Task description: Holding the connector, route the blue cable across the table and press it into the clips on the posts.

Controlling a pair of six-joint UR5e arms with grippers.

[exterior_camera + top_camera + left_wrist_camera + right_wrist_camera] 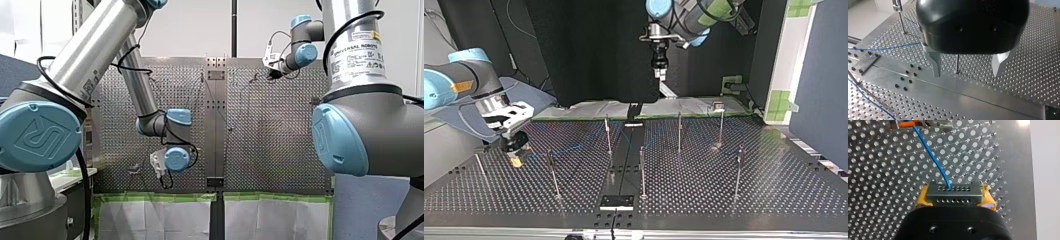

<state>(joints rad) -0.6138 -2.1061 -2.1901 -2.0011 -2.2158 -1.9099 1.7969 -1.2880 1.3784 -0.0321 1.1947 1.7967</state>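
In the right wrist view my right gripper (pixel 954 196) has its yellow pads (pixel 923 200) shut on a grey multi-pin connector (pixel 953 193). The blue cable (pixel 933 155) runs from the connector's top ahead to an orange-tipped clip (pixel 920 123). In the top view that gripper (pixel 516 156) hangs low over the perforated table (pixel 774 190) at the left. My left gripper (pixel 966 72) is open with nothing held; a thin post (pixel 957 63) stands on the table below the gap between its metal fingers (pixel 935 63). It hovers high at the table's far edge (pixel 660 74). Blue cable (pixel 885 47) crosses the plate beside it.
Several thin metal posts stand on the table, among them one (pixel 607 135) near the middle, one (pixel 553 172) close to my right gripper and one (pixel 739 170) at the top view's right. A dark centre strip (pixel 621 170) ends in a small bracket (pixel 616 201).
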